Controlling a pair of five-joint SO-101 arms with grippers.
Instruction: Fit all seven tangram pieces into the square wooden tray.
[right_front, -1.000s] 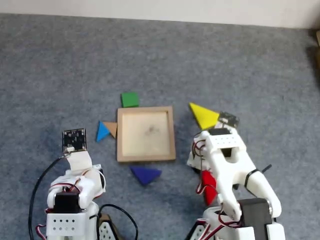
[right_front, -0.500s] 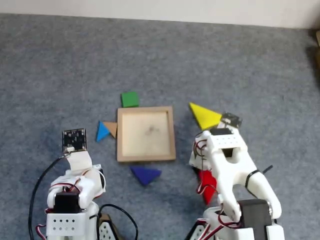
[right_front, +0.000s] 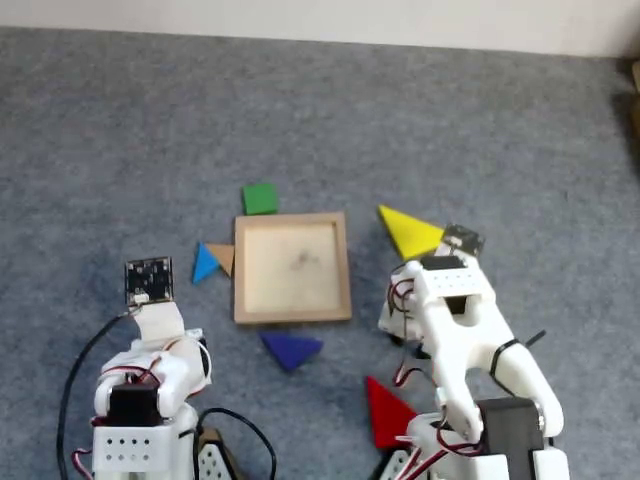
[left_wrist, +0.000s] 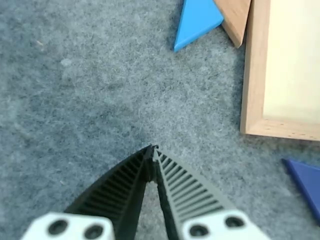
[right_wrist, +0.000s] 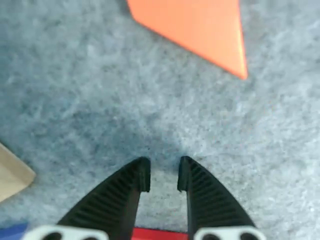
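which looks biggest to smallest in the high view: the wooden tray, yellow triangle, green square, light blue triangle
1. wooden tray
2. yellow triangle
3. green square
4. light blue triangle

All lie flat on the same table, so nearness hardly skews this. The last two are the closest call.

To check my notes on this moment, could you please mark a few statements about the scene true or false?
1. The wooden tray holds no pieces. True.
2. The green square lies inside the tray. False: it lies just outside the tray's far edge.
3. The left gripper is shut and holds nothing. True.
4. The right gripper grips the red triangle. False: it is open and empty; the red triangle lies by that arm's base.
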